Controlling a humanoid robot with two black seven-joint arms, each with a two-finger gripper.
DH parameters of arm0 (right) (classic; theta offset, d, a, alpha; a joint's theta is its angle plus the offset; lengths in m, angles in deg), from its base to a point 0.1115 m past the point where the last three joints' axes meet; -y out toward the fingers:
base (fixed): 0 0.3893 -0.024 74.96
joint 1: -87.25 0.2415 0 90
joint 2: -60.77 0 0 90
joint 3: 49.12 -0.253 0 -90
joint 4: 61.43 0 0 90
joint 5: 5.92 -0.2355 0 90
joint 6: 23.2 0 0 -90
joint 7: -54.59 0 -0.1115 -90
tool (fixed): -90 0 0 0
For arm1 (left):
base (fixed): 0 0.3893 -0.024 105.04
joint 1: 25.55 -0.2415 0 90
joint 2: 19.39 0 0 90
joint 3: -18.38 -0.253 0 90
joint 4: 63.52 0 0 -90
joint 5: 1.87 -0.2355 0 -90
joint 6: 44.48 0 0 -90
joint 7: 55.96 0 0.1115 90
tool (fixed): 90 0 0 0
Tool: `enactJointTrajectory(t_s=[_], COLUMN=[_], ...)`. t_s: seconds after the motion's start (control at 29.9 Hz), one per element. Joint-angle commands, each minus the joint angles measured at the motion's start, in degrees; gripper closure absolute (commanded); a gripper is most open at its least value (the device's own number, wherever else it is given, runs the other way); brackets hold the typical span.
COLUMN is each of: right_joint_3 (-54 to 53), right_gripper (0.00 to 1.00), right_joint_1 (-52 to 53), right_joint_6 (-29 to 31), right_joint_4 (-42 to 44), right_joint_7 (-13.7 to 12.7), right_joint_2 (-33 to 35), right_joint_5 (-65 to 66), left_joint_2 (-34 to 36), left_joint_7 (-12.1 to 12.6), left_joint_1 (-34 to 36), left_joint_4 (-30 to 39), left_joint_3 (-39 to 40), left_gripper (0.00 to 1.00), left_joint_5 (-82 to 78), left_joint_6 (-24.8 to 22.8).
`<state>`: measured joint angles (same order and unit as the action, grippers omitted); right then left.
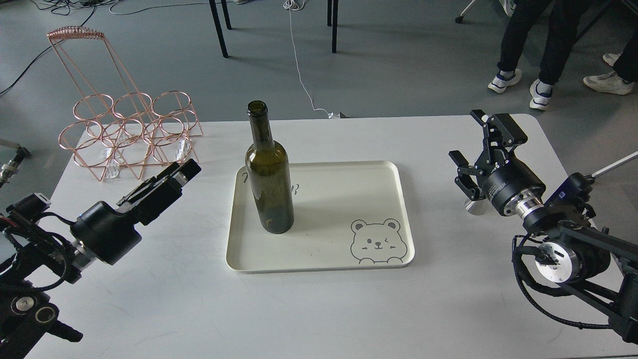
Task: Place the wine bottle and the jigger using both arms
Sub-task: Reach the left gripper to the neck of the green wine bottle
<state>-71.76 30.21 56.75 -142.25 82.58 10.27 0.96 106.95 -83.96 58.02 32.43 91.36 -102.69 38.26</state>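
Steel jigger (474, 205) stands on the table (448, 309) just under my right pincer (471, 149), whose fingers are spread and empty, so I should descend squarely around it, since the wine bottle (268, 179) already stands upright on the tray (349, 264).

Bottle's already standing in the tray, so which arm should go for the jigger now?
Right. The jigger sits on the table just under the right gripper, outside the tray. The left gripper is across the tray beyond the wine bottle.
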Motion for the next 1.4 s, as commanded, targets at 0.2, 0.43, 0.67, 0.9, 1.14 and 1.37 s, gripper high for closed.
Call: enactJointTrajectory(t_s=[0.2,0.43,0.67,0.9,1.14,1.37], right_joint_3=[0.2,0.8,0.8,0.8,0.8,0.8], right_gripper=[0.01,0.01,0.01,0.01,0.01,0.01], right_joint_1=[-0.6,-0.6,-0.6,-0.5,-0.5,-0.5], right_joint_6=[0.0,0.0,0.0,0.0,0.0,0.0], right_joint_4=[0.2,0.1,0.1,0.2,0.4,0.6], right_joint_7=[0.0,0.0,0.0,0.0,0.0,0.0], right_joint_2=[-0.2,-0.2,0.3,0.5,0.4,0.4], right_joint_5=[0.0,0.0,0.0,0.0,0.0,0.0], left_joint_2=[4.6,4.3,1.5,-1.4,-3.9,-5.6], left_joint_7=[0.0,0.0,0.0,0.0,0.0,0.0], left_joint_1=[14.9,19.5,23.4,25.5,29.3,30.7], left_joint_4=[-0.1,-1.3,-1.4,-3.0,-8.2,-10.0], left_joint_3=[-2.7,-6.1,-9.3,-13.0,-15.9,-17.6], left_gripper=[0.02,0.02,0.02,0.02,0.02,0.02], left_joint_5=[-22.8,-24.2,-24.2,-23.3,-23.4,-23.6], left_joint_6=[2.5,2.4,2.3,2.3,2.4,2.5])
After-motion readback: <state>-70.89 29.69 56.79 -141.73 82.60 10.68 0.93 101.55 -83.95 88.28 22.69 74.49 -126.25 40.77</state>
